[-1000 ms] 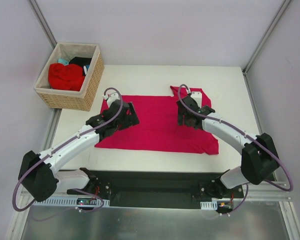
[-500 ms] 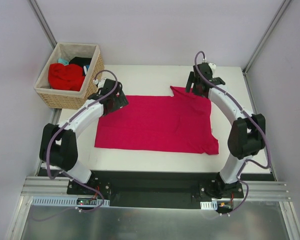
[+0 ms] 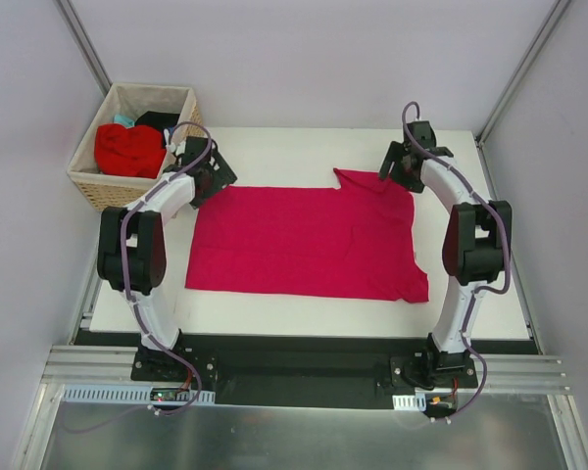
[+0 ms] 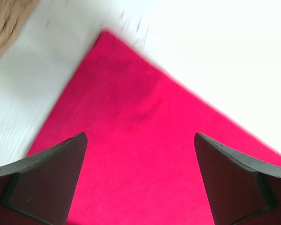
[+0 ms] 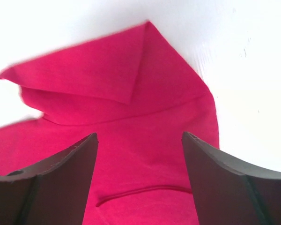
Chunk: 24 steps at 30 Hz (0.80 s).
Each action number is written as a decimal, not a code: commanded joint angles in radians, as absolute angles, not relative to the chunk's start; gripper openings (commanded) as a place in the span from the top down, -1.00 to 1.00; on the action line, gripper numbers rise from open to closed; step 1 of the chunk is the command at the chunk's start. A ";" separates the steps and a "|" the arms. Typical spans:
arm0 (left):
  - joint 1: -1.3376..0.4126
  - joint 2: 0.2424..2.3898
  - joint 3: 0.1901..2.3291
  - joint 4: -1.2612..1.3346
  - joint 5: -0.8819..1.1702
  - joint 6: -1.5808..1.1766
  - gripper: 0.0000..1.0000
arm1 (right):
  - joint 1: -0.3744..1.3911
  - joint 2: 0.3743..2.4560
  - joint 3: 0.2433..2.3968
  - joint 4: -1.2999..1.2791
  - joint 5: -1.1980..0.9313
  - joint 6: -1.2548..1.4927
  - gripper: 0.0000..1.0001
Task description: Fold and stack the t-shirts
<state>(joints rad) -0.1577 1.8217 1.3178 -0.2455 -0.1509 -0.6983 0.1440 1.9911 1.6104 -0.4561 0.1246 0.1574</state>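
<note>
Left tool jaws apart above crimson t-shirt far-left corner | right tool apart above folded far-right corner

I'm running this from afar in what looks like a robotics lab test cell. The left arm and right arm are bolted to a black plate and a metal rail at the edge of a white table. Plain pale panels on metal posts box it in.

1. A white table carries one crimson-pink t-shirt, spread flat, its far right corner folded over.
2. A wicker basket sits at its far left corner, perhaps overhanging the edge.
</note>
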 commanded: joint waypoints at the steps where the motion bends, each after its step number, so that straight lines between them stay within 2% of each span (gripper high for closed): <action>1: -0.114 1.893 1.422 -0.170 -0.068 -0.736 -0.98 | 0.150 1.993 1.709 -0.397 0.055 0.132 -0.51; 6: -0.097 1.957 1.459 -0.163 -0.022 -0.759 -0.98 | 0.152 1.994 1.730 -0.419 0.025 0.100 -0.51; 11: -0.149 1.944 1.424 -0.163 -0.012 -0.752 -0.98 | 0.179 1.919 1.580 -0.400 0.026 0.150 -0.54; 16: -0.238 1.869 1.339 -0.166 -0.069 -0.738 -0.98 | 0.257 1.850 1.459 -0.397 0.063 0.175 -0.57; 24: -0.278 1.724 1.214 -0.206 -0.118 -0.749 -0.98 | 0.362 1.718 1.315 -0.434 0.100 0.238 -0.61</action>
